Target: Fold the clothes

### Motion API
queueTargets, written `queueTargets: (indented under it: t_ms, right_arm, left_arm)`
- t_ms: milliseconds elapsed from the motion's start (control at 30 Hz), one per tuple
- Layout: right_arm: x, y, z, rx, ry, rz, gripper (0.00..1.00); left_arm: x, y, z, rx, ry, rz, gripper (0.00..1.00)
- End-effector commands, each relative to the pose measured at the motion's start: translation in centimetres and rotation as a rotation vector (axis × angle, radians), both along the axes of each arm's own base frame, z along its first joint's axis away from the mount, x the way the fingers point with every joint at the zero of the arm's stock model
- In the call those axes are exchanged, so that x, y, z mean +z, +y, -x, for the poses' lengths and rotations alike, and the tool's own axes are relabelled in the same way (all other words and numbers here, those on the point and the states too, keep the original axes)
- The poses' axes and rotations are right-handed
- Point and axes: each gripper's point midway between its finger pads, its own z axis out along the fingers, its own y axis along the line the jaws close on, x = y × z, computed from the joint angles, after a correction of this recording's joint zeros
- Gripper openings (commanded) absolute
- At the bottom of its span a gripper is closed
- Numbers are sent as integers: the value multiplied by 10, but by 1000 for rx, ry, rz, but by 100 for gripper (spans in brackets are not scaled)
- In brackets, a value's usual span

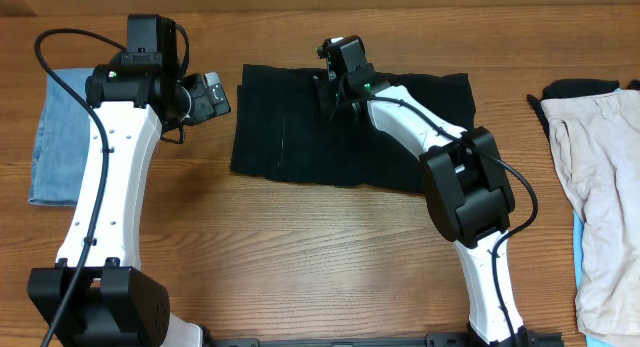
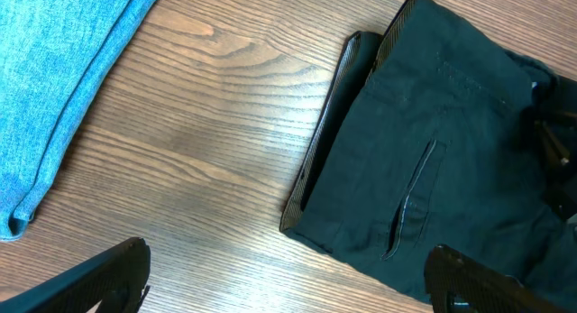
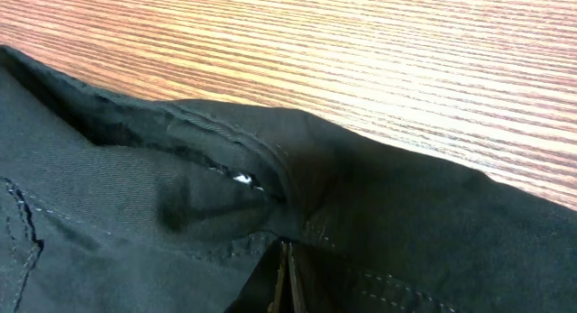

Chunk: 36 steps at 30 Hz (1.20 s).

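Observation:
The black garment (image 1: 340, 137) lies spread flat at the table's middle. My right gripper (image 1: 336, 79) is at its far edge, shut on a pinched ridge of the black cloth (image 3: 361, 196); in the right wrist view its fingers (image 3: 285, 279) meet where the fabric bunches. My left gripper (image 1: 222, 95) hovers just left of the garment's left edge, open and holding nothing. The left wrist view shows that gripper (image 2: 288, 290) over bare wood, with the black garment's folded hem (image 2: 329, 142) ahead of it.
A folded light-blue denim piece (image 1: 55, 137) lies at the far left, also seen as denim (image 2: 63, 69) in the left wrist view. A beige garment (image 1: 600, 187) lies at the right edge with dark cloth (image 1: 575, 87) above it. The wooden table (image 1: 300, 247) shows in front.

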Motion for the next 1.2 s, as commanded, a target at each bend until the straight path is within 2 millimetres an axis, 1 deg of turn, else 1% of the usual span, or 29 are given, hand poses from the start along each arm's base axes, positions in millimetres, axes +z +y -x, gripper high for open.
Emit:
queueTargets:
  t_ms: [0, 33, 67, 167, 233, 300, 433, 500, 567, 633, 733, 767, 800, 833, 867, 900, 933, 967, 1033, 1100, 1133, 1167]
  right_arm:
    - [-5, -2, -5, -12, -4, 7, 4]
    - [6, -1, -8, -12, -23, -3, 4]
    - [21, 3, -11, -2, -41, -25, 4]
    - [69, 21, -10, 62, -91, -121, 4]
    - [88, 33, -5, 105, -111, -168, 4]
    - [92, 41, -1, 129, -114, -188, 4]
    - [84, 51, -2, 142, -125, -192, 4]
    - [73, 59, -2, 142, -120, -201, 4]
    - [61, 60, -3, 126, -99, -209, 4]
    - [44, 67, -3, 129, -89, -212, 4]
    - [5, 83, 6, 147, -45, -204, 4]
    - [-4, 86, 8, 152, -35, -200, 4]
    - [-17, 89, 12, 158, -18, -191, 4]
    - [-26, 92, 15, 163, -8, -186, 4]
    - [-30, 96, 17, 170, -10, -188, 4]
    - [-29, 100, 16, 176, -23, -195, 4]
    - [-20, 103, 13, 182, -47, -210, 4]
    - [-3, 107, 10, 189, -77, -231, 4]
    - [28, 107, 3, 188, -124, -254, 4]
    - [88, 101, -2, 183, -203, -292, 4]
    - [111, 100, -1, 186, -231, -306, 4]
    - [125, 99, 1, 187, -246, -313, 4]
  left_arm:
    - [2, 1, -1, 2, -6, -9, 100]
    - [2, 1, -1, 2, -6, -9, 100]
    - [2, 1, -1, 2, -6, -9, 100]
    - [2, 1, -1, 2, -6, -9, 100]
    - [2, 1, -1, 2, -6, -9, 100]
    - [2, 1, -1, 2, -6, -9, 100]
    - [2, 1, -1, 2, -6, -9, 100]
    - [2, 1, -1, 2, -6, -9, 100]
    - [2, 1, -1, 2, -6, -9, 100]
    - [2, 1, -1, 2, -6, -9, 100]
    - [2, 1, -1, 2, -6, -9, 100]
    - [2, 1, -1, 2, -6, -9, 100]
    - [2, 1, -1, 2, -6, -9, 100]
    - [2, 1, -1, 2, -6, -9, 100]
    - [2, 1, -1, 2, -6, -9, 100]
    - [2, 1, -1, 2, -6, -9, 100]
    - [2, 1, -1, 2, -6, -9, 100]
    - [2, 1, -1, 2, -6, -9, 100]
    - [2, 1, -1, 2, -6, -9, 100]
    - [2, 1, -1, 2, -6, -9, 100]
    - [2, 1, -1, 2, -6, -9, 100]
    - [2, 1, -1, 2, -6, -9, 100]
